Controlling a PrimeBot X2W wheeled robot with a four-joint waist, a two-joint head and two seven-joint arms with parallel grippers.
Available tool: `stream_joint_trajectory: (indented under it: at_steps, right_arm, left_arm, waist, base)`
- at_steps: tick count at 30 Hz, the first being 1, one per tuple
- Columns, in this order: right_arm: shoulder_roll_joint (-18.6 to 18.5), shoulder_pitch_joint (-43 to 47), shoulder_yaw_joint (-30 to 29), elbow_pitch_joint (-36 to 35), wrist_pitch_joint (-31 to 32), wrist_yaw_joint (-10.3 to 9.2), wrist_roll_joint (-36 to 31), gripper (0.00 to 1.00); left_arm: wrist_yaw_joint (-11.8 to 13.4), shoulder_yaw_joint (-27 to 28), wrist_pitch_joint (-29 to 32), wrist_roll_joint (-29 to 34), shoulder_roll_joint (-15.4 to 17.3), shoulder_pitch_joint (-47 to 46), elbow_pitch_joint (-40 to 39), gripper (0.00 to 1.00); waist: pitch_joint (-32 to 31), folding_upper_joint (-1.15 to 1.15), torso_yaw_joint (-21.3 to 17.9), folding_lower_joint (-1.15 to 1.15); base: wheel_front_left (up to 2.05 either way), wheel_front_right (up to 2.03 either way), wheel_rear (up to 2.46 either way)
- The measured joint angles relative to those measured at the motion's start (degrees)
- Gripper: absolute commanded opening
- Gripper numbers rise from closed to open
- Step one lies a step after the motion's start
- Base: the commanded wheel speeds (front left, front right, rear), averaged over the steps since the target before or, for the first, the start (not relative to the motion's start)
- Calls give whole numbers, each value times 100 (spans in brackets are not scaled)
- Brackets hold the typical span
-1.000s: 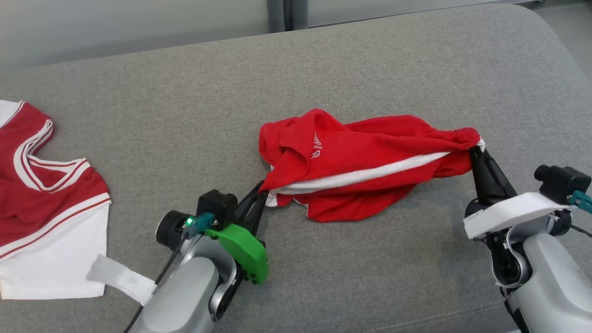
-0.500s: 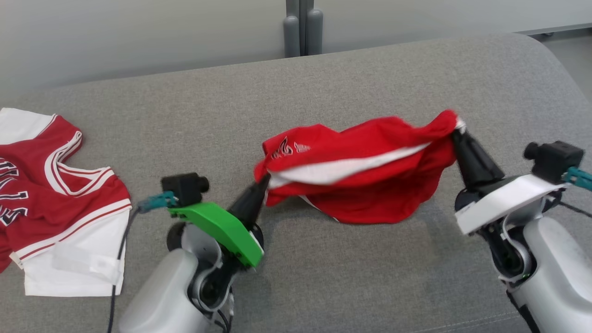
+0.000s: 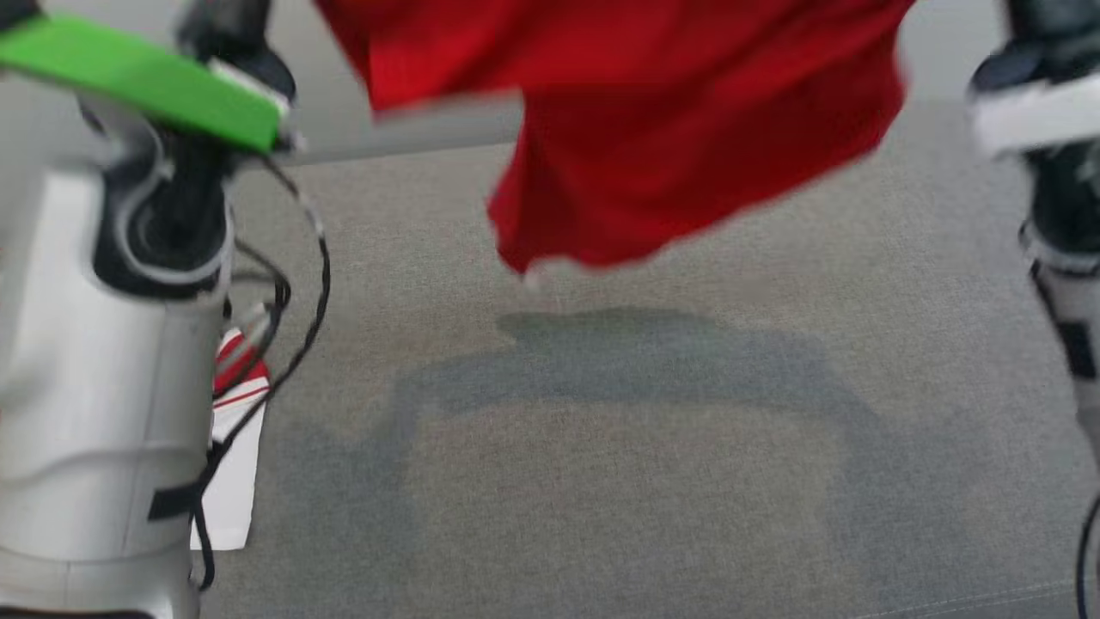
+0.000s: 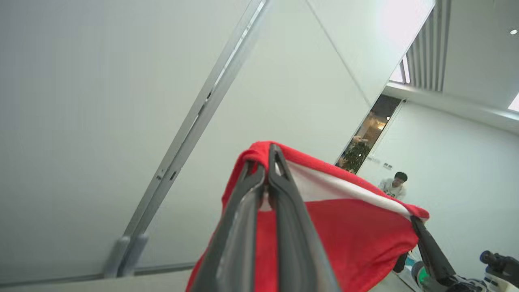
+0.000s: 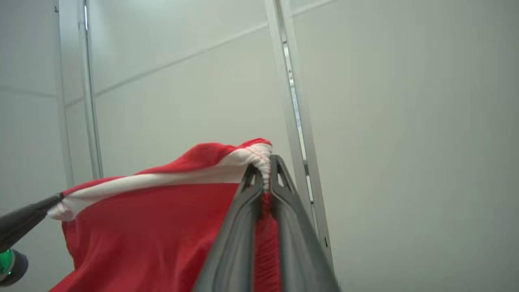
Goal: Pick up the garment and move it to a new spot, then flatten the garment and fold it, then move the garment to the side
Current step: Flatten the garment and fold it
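Observation:
The garment (image 3: pixel 653 129) is red with a white band along its top hem. It hangs in the air above the grey cushion (image 3: pixel 601 499), blurred, and casts a shadow below. My left gripper (image 4: pixel 268 164) is shut on one end of the white-banded hem (image 4: pixel 336 184). My right gripper (image 5: pixel 265 168) is shut on the other, gathered end (image 5: pixel 227 168). The garment (image 4: pixel 352 239) is stretched between them and droops in the middle. In the head view the left arm with its green plate (image 3: pixel 146 77) rises at the left and the right arm (image 3: pixel 1040 112) at the right.
A red and white jersey (image 3: pixel 236 430) lies on the cushion at the left, mostly hidden behind my left arm and its cables. A pale wall stands behind. A person (image 4: pixel 395 184) is far off in the left wrist view.
Both arms have lifted the garment off the cushion and high into the air, still gripping its two ends. The head view has also shifted.

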Motion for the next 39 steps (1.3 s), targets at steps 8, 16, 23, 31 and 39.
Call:
stream_joint_trajectory:
  at_steps: [8,16,23,31,39]
  right_arm:
    - [26,-183,776,352,755,-12,9,0]
    - [322,-100,410,216,672,-11,556,0]
    - [216,-248,252,126,750,-10,721,0]
    - [-54,-353,921,603,1539,34,305,0]
    - [-27,-1237,566,975,960,-188,-67,0]
  left_arm:
    - [333,-266,503,-169,-383,-663,-335,0]
    - [526,-64,547,-405,-325,-156,-365,0]
    - [595,92,502,-443,-316,-192,-610,0]
    - [847,241,586,-294,-191,-179,-14,0]
    - [845,313,347,-236,-391,-665,-115,0]
  waist:
    - [-62,0,122,0]
    - [24,0,212,0]
    - [-22,0,225,0]
    - [164,0,274,0]
    - [539,0,361,0]
  base:
    - [0,0,0]
    - [0,0,0]
    - [0,0,0]
    - [0,0,0]
    - [0,0,0]
